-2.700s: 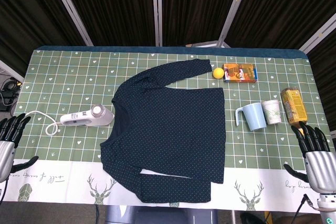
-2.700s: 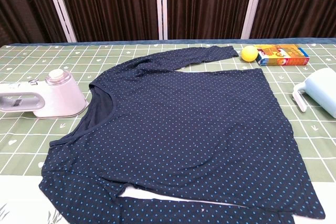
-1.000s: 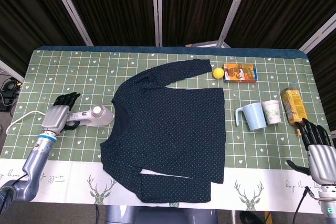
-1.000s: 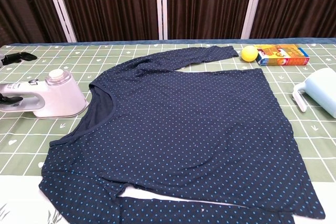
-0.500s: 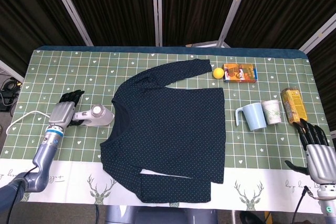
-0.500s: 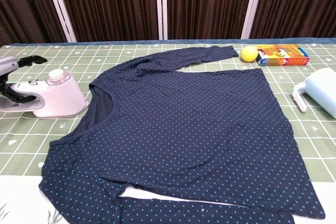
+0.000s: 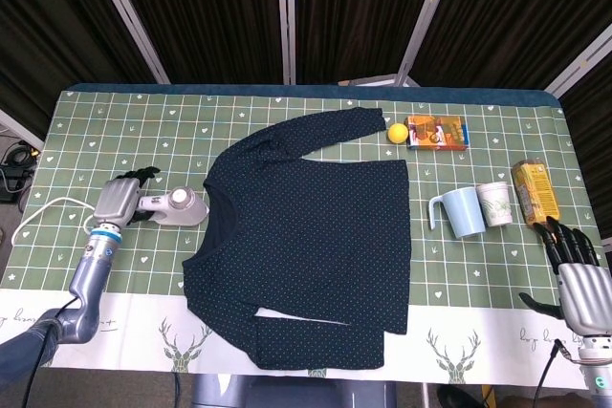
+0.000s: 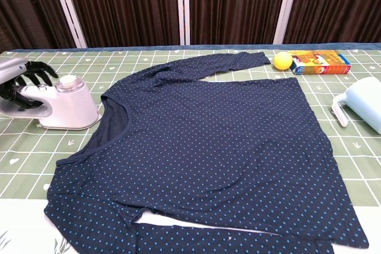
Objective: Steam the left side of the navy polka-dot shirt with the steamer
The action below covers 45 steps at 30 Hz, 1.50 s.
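Note:
The navy polka-dot shirt (image 7: 306,226) (image 8: 208,141) lies flat in the middle of the table, its neckline toward the left. Just left of the neckline stands the white steamer (image 7: 182,205) (image 8: 68,108). My left hand (image 7: 120,200) (image 8: 21,84) is wrapped around the steamer's handle, dark fingers curled over the top and the thumb underneath. My right hand (image 7: 577,279) hovers at the table's front right corner with its fingers apart and nothing in it; only the head view shows it.
The steamer's white cord (image 7: 48,212) loops off to the left. On the right side sit a yellow ball (image 7: 397,133) (image 8: 282,60), an orange box (image 7: 437,131) (image 8: 320,62), a blue mug (image 7: 459,211) (image 8: 363,110), a paper cup (image 7: 494,204) and a juice carton (image 7: 535,190).
My left hand rose from the front left corner, reached the steamer's handle and closed around it; the steamer shifted slightly. The right hand has barely moved.

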Tool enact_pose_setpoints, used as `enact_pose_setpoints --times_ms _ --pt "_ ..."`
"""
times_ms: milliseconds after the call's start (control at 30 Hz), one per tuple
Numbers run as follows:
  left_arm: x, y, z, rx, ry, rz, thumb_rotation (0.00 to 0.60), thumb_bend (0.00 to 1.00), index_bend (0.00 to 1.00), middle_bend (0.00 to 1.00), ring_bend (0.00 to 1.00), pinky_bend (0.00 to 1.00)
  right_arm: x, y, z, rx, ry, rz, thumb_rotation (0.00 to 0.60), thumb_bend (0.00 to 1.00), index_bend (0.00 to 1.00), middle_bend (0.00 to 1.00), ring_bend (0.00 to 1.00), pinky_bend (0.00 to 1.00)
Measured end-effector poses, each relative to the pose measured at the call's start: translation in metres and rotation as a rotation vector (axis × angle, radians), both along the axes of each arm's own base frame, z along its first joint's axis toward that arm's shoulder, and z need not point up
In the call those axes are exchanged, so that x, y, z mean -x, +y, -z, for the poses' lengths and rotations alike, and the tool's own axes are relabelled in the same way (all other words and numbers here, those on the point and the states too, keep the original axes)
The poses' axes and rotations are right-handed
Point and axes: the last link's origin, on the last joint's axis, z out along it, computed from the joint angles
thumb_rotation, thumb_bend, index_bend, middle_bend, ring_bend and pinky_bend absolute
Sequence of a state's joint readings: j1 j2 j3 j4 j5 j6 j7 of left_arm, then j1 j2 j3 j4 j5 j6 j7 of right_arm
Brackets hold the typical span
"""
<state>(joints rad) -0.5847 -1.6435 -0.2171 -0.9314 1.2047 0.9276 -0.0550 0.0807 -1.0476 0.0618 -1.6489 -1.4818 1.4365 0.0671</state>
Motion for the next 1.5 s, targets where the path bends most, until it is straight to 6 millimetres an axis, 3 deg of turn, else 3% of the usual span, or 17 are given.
enact_pose_setpoints --times_ms 133,233,300,533,700,900,1133,1300,1500 --pt "0.002 0.001 0.000 -0.003 0.021 0.007 0.600 0.45 0.70 0.63 0.59 0.74 0.000 0.000 0.000 -0.002 0.000 -0.001 0.600 0.00 0.00 0.00 0.00 0.00" --pt "0.003 0.001 -0.002 -0.013 0.030 0.020 0.600 0.54 0.86 0.74 0.69 0.86 0.000 0.000 0.001 -0.004 0.001 -0.002 0.600 0.00 0.00 0.00 0.00 0.00" --pt "0.003 0.000 -0.003 -0.026 0.031 0.032 0.600 0.60 0.90 0.78 0.72 0.89 -0.001 0.000 0.001 -0.004 0.003 -0.002 0.600 0.00 0.00 0.00 0.00 0.00" --pt "0.003 -0.004 -0.007 -0.017 -0.007 0.071 0.600 0.65 0.93 0.82 0.77 0.96 -0.001 0.001 0.003 -0.008 0.005 -0.004 0.600 0.00 0.00 0.00 0.00 0.00" --pt "-0.009 -0.008 -0.017 -0.007 -0.069 0.153 0.600 0.70 0.94 0.83 0.81 1.00 -0.002 0.001 0.003 -0.007 0.004 -0.005 0.600 0.00 0.00 0.00 0.00 0.00" --pt "-0.036 -0.015 -0.027 0.024 -0.147 0.256 0.600 0.70 0.94 0.83 0.81 1.00 -0.002 0.001 0.002 -0.006 -0.002 -0.006 0.600 0.00 0.00 0.00 0.00 0.00" --pt "-0.091 -0.017 -0.028 0.101 -0.199 0.390 0.600 0.70 0.94 0.84 0.81 1.00 -0.001 0.000 -0.001 -0.001 -0.015 -0.001 0.600 0.00 0.00 0.00 0.00 0.00" --pt "-0.128 -0.006 -0.013 0.164 -0.174 0.444 0.600 0.70 0.95 0.84 0.81 1.00 -0.002 0.000 -0.002 -0.001 -0.030 -0.002 0.600 0.00 0.00 0.00 0.00 0.00" --pt "-0.158 -0.001 0.022 0.226 -0.197 0.452 0.600 0.70 0.95 0.84 0.81 1.00 0.001 -0.001 -0.006 0.002 -0.045 0.004 0.600 0.00 0.00 0.00 0.00 0.00"
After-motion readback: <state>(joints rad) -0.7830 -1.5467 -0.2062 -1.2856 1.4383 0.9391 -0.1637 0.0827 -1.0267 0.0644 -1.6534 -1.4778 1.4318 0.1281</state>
